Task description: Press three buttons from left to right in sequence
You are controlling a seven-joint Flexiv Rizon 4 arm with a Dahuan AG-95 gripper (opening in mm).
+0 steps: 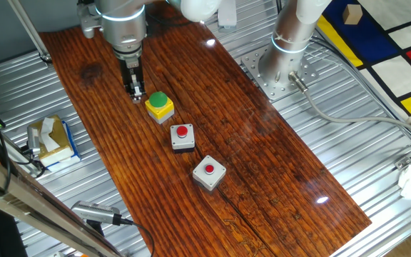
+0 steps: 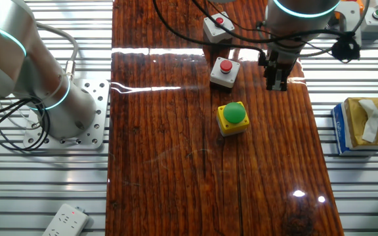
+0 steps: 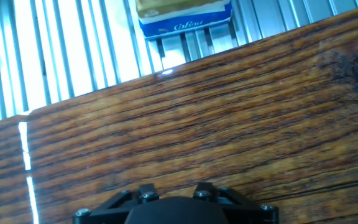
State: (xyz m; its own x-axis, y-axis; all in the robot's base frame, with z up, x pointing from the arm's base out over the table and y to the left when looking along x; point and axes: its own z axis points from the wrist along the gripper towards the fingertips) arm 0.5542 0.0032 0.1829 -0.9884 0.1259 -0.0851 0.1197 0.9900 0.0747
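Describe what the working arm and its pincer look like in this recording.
The arm is a silver-grey metal cylinder with white upper segments and a teal light ring in the other fixed view. Black cables trail from its wrist. The pincer is small and black, with two narrow straight fingers hanging from a dark block. No markings are legible.

Three small square button boxes sat in a diagonal row on the wooden surface: a yellow box with green round button [image 1: 160, 104], a white box with black base and red button [image 1: 183, 135], and a grey box with red button [image 1: 209, 172].
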